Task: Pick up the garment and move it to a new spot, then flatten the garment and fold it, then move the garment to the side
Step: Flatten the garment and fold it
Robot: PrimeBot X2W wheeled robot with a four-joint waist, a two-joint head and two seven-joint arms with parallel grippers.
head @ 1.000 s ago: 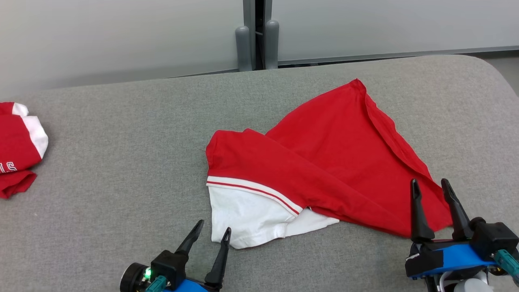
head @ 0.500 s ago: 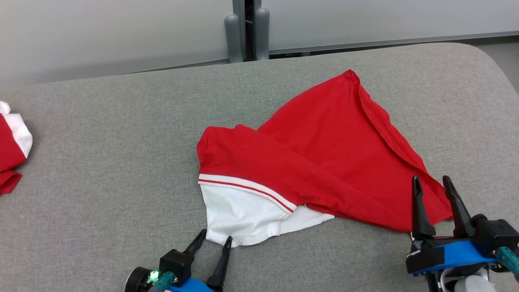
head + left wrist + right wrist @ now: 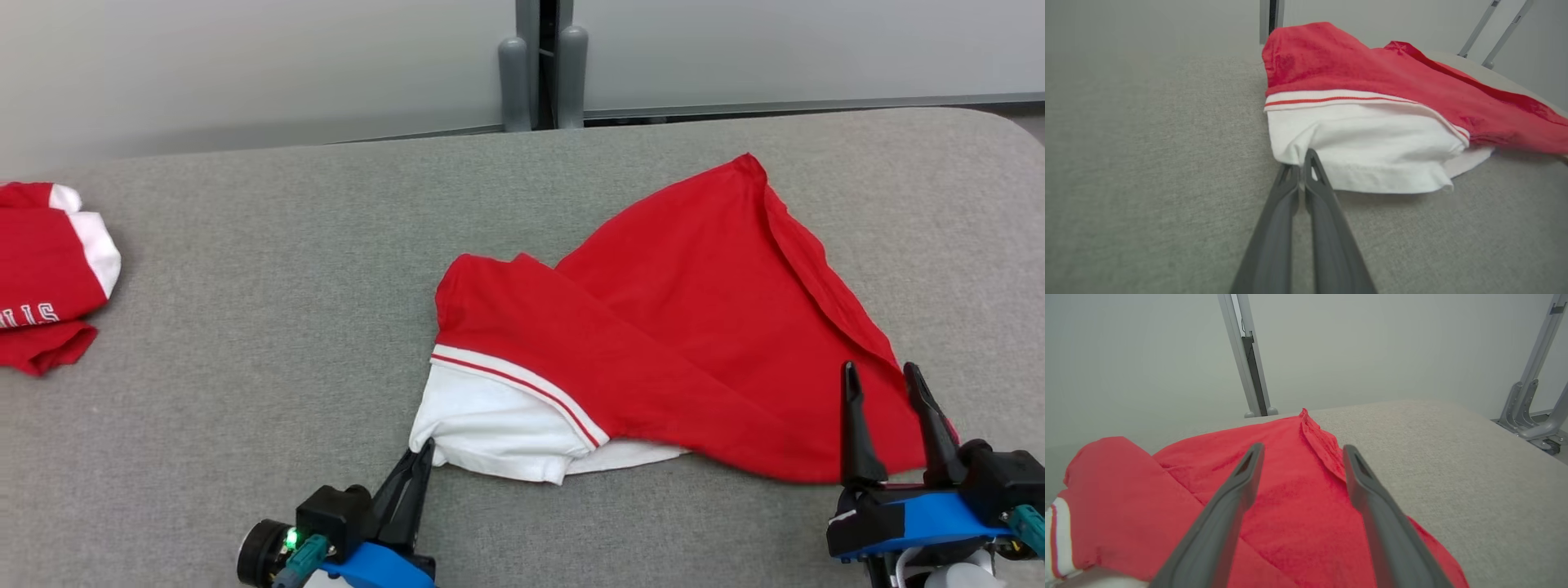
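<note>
The red shirt [image 3: 678, 327] lies crumpled right of the counter's [image 3: 245, 343] middle, the left jaws pinched together on its white sleeve [image 3: 490, 416] corner at 7 o'clock. The right jaws stand apart over the red edge at 4 o'clock; best they bite deep there before both lift evenly, lest the cloth slip

garment [image 3: 678, 327]: red, with a white red-striped sleeve
state: rumpled, half spread, lying flat
white corner: pinched in the closed tips of the left gripper [image 3: 426, 446]
red hem: beneath the right gripper [image 3: 881, 369], stretching ahead and to its left
</note>
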